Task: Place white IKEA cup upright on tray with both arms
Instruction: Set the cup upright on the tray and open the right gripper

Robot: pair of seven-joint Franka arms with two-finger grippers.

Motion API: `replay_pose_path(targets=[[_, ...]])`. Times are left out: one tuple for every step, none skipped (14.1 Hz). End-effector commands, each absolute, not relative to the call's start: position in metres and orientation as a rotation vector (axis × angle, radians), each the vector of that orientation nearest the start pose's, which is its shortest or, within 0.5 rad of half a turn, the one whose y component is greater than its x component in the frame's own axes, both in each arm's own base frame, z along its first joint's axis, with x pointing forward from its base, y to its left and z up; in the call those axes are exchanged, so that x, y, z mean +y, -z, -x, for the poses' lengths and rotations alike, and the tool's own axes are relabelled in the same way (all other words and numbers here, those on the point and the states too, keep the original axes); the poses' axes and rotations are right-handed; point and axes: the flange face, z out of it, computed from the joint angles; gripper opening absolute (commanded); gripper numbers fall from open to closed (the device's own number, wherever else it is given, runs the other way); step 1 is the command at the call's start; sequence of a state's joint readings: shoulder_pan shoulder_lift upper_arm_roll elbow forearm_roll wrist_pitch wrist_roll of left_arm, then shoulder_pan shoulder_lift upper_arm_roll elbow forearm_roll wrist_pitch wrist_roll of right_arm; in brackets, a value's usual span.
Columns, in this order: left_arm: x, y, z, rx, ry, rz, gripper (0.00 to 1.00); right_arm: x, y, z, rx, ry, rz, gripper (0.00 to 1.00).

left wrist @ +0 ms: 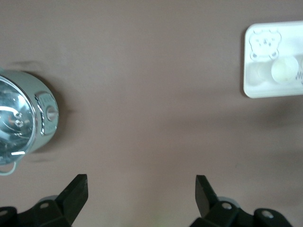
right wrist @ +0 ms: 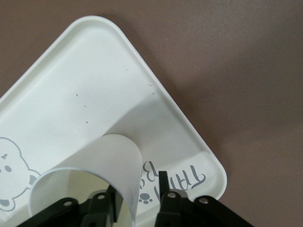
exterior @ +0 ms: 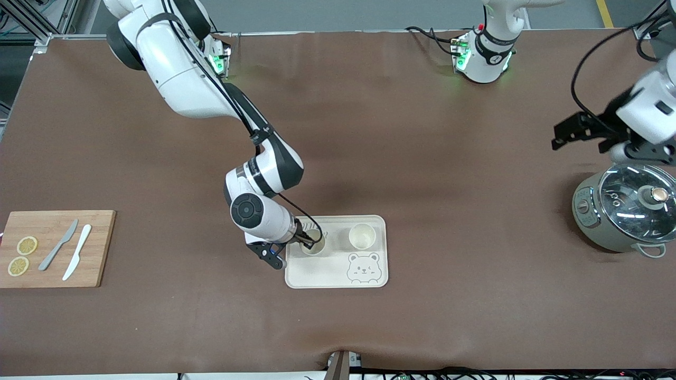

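Observation:
The cream bear tray (exterior: pixel 327 272) lies on the brown table toward the front camera. Two white cups stand upright on it. My right gripper (exterior: pixel 308 241) is at the cup (exterior: pixel 312 244) toward the right arm's end, and the second cup (exterior: pixel 362 236) stands beside it. In the right wrist view the right gripper (right wrist: pixel 137 184) straddles the wall of that cup (right wrist: pixel 113 156), one finger inside and one outside, with a gap between the wall and the outer finger. The tray (right wrist: pixel 94 71) shows under it. My left gripper (exterior: pixel 578 143) hangs open and empty above the table near the pot, also in its wrist view (left wrist: pixel 142 182).
A grey electric pot with a glass lid (exterior: pixel 623 211) stands at the left arm's end and shows in the left wrist view (left wrist: pixel 23 118). A wooden cutting board (exterior: pixel 53 248) with two knives and two lemon slices lies at the right arm's end. The tray shows far off (left wrist: pixel 255 90).

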State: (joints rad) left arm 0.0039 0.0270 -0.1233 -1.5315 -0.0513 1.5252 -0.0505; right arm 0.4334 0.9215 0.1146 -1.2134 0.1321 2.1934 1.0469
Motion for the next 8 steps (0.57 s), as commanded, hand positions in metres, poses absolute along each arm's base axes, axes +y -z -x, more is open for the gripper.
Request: replay_pose_path(targets=[[-0.074,-0.623,-0.516,0.119,-0.083,3.183,1.0,0.382,-0.253,-0.665,0.837,-0.126,2.82,1.0],[-0.07,-0.619,-0.505,0.127,-0.082,3.178,1.0,0.38,-0.272,-0.662,0.831,-0.159,2.841,1.0],[-0.064,-0.617,-0.506,0.116,-0.077,3.179,1.0,0.376,-0.289,-0.658,0.832,-0.2,2.865,1.0],[-0.061,-0.615,-0.508,0.123,-0.077,3.18,1.0,0.375,-0.311,-0.653,0.82,-0.231,2.883,1.0],[-0.055,-0.613,-0.513,0.134,-0.049,3.181,1.0,0.372,-0.351,-0.647,0.801,-0.231,2.891,1.0],[-0.045,-0.61,-0.52,0.141,-0.028,3.182,1.0,0.363,-0.39,-0.643,0.792,-0.225,2.886,1.0],[-0.032,-0.611,-0.525,0.131,-0.002,3.182,1.0,0.355,-0.433,-0.634,0.756,-0.215,2.889,1.0],[-0.03,-0.607,-0.53,0.14,0.002,3.183,1.0,0.348,-0.468,-0.62,0.722,-0.227,2.912,1.0]])
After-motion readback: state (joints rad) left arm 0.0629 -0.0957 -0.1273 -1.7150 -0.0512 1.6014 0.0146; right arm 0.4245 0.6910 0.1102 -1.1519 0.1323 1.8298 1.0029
